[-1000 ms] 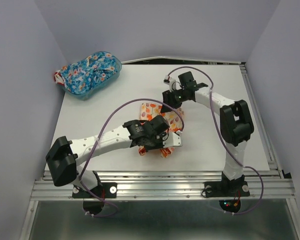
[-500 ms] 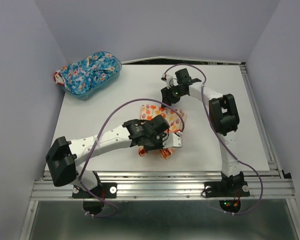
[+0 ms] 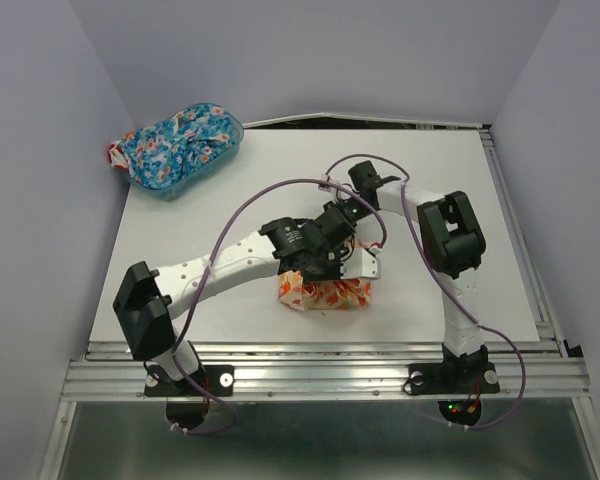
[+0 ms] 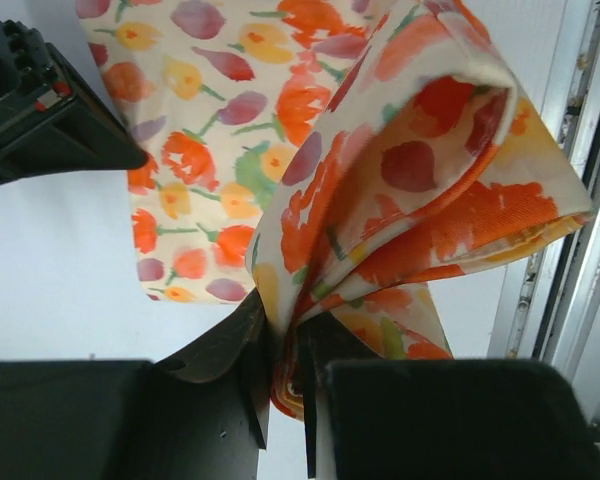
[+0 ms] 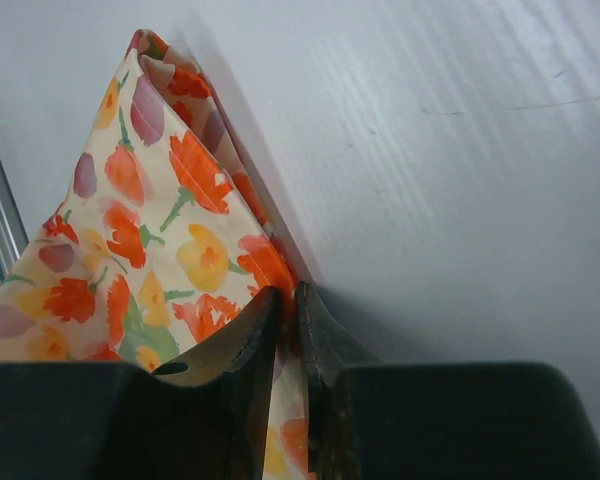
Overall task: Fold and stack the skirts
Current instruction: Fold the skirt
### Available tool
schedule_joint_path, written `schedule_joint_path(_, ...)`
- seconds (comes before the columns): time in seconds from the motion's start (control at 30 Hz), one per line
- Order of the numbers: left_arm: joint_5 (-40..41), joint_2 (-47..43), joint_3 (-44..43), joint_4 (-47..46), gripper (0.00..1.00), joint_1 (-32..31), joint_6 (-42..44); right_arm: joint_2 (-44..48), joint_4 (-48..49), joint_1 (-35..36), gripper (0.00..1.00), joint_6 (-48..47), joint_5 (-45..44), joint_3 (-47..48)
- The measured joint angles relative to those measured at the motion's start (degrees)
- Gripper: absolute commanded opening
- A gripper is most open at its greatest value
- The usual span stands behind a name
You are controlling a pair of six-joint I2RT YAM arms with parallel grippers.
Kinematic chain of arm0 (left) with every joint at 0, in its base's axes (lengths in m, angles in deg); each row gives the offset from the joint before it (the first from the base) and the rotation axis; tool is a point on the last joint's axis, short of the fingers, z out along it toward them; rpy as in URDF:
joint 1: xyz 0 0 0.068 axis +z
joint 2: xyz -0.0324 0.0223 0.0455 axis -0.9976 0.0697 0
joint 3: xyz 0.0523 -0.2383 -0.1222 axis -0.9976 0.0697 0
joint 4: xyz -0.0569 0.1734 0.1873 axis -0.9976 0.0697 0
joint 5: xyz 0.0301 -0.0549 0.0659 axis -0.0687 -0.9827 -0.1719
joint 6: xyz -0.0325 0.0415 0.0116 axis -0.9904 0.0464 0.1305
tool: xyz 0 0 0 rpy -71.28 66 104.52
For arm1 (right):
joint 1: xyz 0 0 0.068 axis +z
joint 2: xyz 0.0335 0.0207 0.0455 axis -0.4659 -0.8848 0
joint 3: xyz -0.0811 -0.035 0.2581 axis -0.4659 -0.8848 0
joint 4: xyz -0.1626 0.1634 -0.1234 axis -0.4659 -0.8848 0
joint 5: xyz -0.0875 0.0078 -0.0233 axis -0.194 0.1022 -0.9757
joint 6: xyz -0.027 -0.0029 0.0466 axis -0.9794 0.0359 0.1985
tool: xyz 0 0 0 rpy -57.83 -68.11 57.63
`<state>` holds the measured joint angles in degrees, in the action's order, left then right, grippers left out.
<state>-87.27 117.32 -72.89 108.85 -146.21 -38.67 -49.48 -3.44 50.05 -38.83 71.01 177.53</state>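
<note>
The cream-yellow skirt (image 3: 325, 293) with orange-red flowers lies near the table's front edge, partly under both arms. My left gripper (image 3: 325, 250) is shut on a bunched fold of it (image 4: 400, 190) and holds that fold lifted. My right gripper (image 3: 342, 222) is shut on an edge of the same skirt (image 5: 170, 230), close beside the left gripper. The bright blue floral skirt (image 3: 170, 145) sits crumpled in the translucent blue basket (image 3: 230, 140) at the far left.
The white table (image 3: 440, 200) ends at a metal rail (image 3: 330, 350) along the front. Grey walls close in on both sides. Purple cables loop over both arms.
Both grippers have moved together over the cream-yellow skirt. The cloth that lay spread out is now gathered into a smaller folded bundle toward the front edge.
</note>
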Motion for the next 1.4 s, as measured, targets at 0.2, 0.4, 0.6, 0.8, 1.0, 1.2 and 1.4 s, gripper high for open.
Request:
schedule_joint_path(0.2, -0.42, 4.31, -2.36, 0.44, 0.17, 2.75, 3.08, 1.44, -0.31, 1.44, 0.20, -0.02, 2.80, -2.86)
schedule_joint_path(0.4, -1.14, 8.90, -4.33, 0.00, 0.24, 6.43, 6.38, 2.40, -0.42, 1.75, 0.20, 0.00, 4.28, -4.50)
schedule_joint_path(0.6, -0.94, 13.00, -5.55, -1.99, 0.41, 9.03, 9.05, 2.47, -0.66, 1.79, 0.21, 0.00, 4.68, -4.59)
schedule_joint_path(0.8, 0.74, 13.90, -6.86, -5.88, 0.48, 10.93, 10.14, 2.47, -0.96, 1.79, 0.22, 0.00, 4.81, -4.63)
schedule_joint_path(1.0, 2.97, 11.45, -7.32, -9.53, 0.60, 12.07, 8.48, 2.47, -1.01, 1.81, 0.27, 0.11, 4.61, -4.63)
schedule_joint_path(1.2, 3.74, 0.09, -1.62, -13.00, 0.63, 13.14, 0.24, 2.45, -2.29, 1.62, 0.35, 1.90, 2.23, -2.75)
schedule_joint_path(1.4, 1.33, -9.97, 9.70, -16.06, 0.69, 15.76, -12.15, 2.54, -2.69, -0.46, 0.50, 4.24, -2.05, 2.21)
